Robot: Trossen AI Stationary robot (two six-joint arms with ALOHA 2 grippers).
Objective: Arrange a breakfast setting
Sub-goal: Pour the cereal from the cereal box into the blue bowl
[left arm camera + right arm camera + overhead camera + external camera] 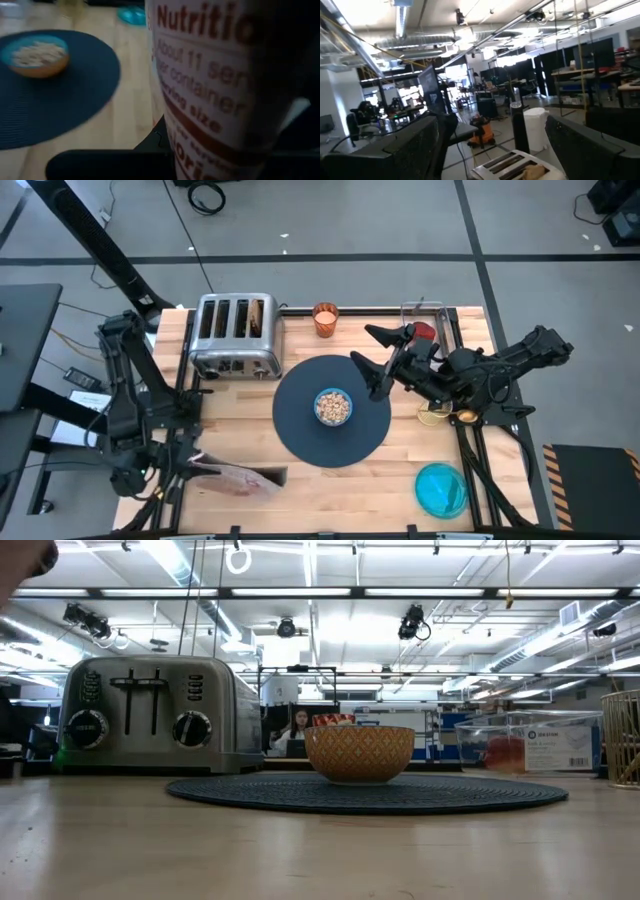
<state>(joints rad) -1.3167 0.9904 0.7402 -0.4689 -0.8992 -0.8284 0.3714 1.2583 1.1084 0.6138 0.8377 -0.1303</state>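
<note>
Altogether one large dark-blue round woven mat lies at the middle of the wooden table, and one small cereal bowl, blue inside and orange outside, filled with pale cereal, sits on its centre. One orange cup stands beside the silver four-slot toaster, which holds one toast slice. One teal small plate lies near the table's right front corner, and one red fruit sits in a clear container at the right rear. The right gripper hovers over the mat's right rear edge, fingers spread wide and empty. The left gripper, at the front left, has its fingers clamped on a cereal box printed with nutrition text, well apart from the bowl.
</note>
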